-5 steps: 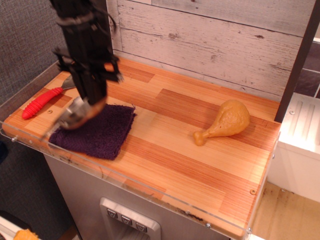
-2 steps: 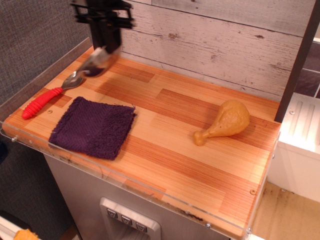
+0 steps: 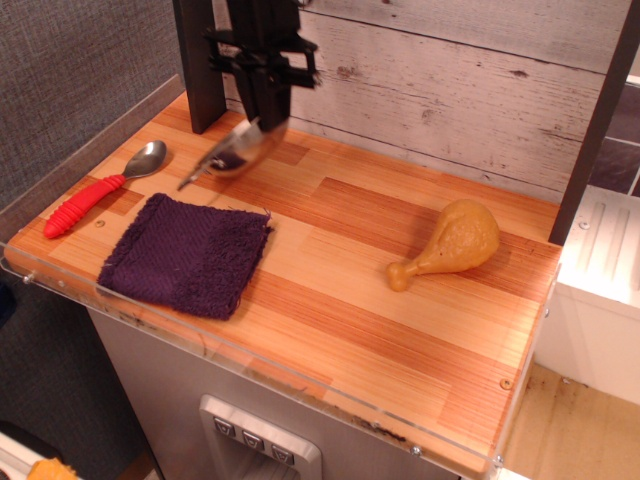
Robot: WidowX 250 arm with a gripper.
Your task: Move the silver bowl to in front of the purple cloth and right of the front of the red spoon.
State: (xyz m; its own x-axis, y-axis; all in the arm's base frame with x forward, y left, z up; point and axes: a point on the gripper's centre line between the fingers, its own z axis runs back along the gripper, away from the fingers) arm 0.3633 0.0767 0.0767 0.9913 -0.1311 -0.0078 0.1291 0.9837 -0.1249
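My gripper [image 3: 262, 128], clamped on the silver bowl [image 3: 236, 152], had carried it off the purple cloth [image 3: 188, 255], now below-left, nearing the goal.

Arm [image 3: 262, 40] cut by top edge; silver bowl [image 3: 238, 152] motion-blurred.

Pincer [image 3: 262, 118] points down (arm vertical), clamped shut.

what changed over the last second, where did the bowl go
The gripper carried the silver bowl up off the purple cloth, back toward the wall, then rightward; it now hangs tilted above the wood behind the cloth, right of the red spoon head. It stayed gripped throughout. Cloth, spoon and the toy chicken drumstick did not move.
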